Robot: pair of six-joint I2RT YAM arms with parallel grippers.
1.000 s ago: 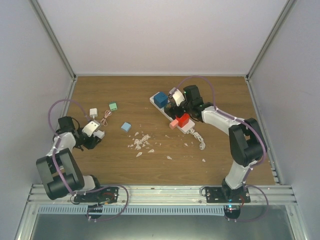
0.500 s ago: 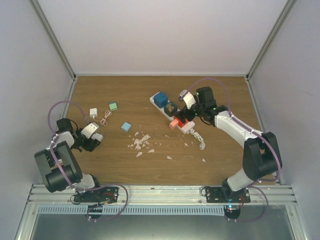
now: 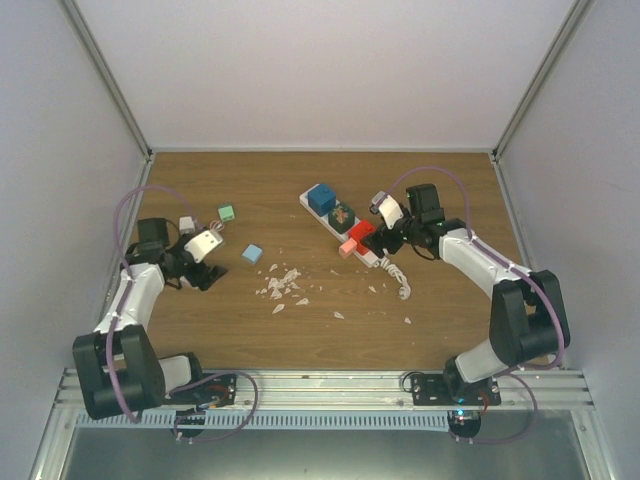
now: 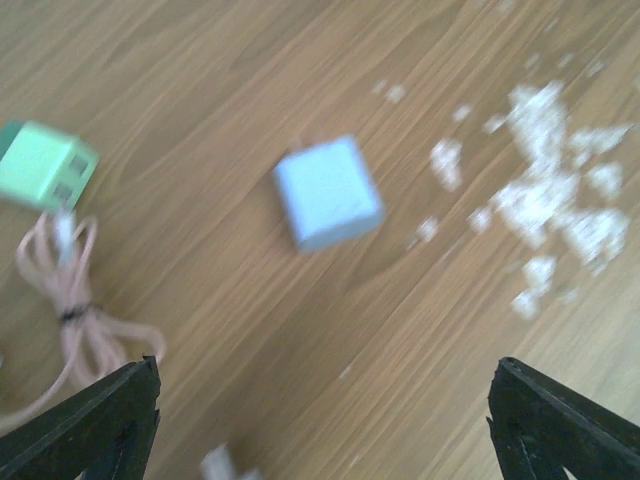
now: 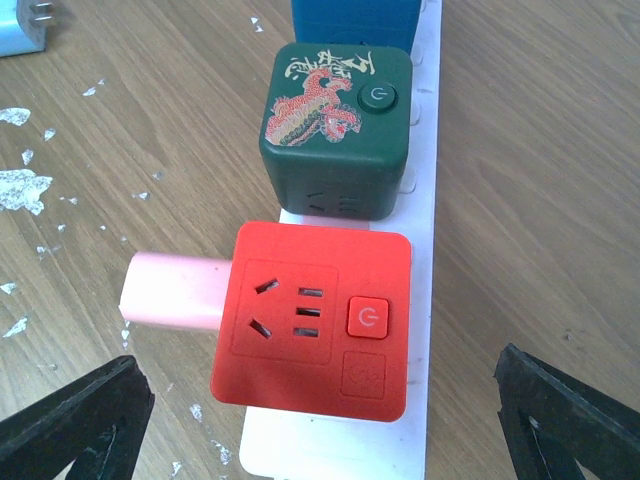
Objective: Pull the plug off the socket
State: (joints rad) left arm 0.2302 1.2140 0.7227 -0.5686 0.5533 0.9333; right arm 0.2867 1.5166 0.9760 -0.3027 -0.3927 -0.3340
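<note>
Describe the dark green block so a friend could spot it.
On the wooden table, right of the middle, lies a long white power strip with three cubes in a row on it. The dark green cube is the middle one, between the blue cube and the red cube; only it bears a red-and-gold picture on top.

No words, brand names or numbers can be read. The only signs are in the right wrist view. The red plastic cube adapter [image 5: 312, 315], lower centre of the frame, carries a white power symbol on its square red button [image 5: 367, 317]. Below that is an embossed square mark [image 5: 362, 376], too faint to read. The dark green cube adapter [image 5: 335, 125], upper centre, has a power symbol on its round button [image 5: 377, 97] and a red-and-gold ornamental print [image 5: 310, 100] with illegible pale characters.
</note>
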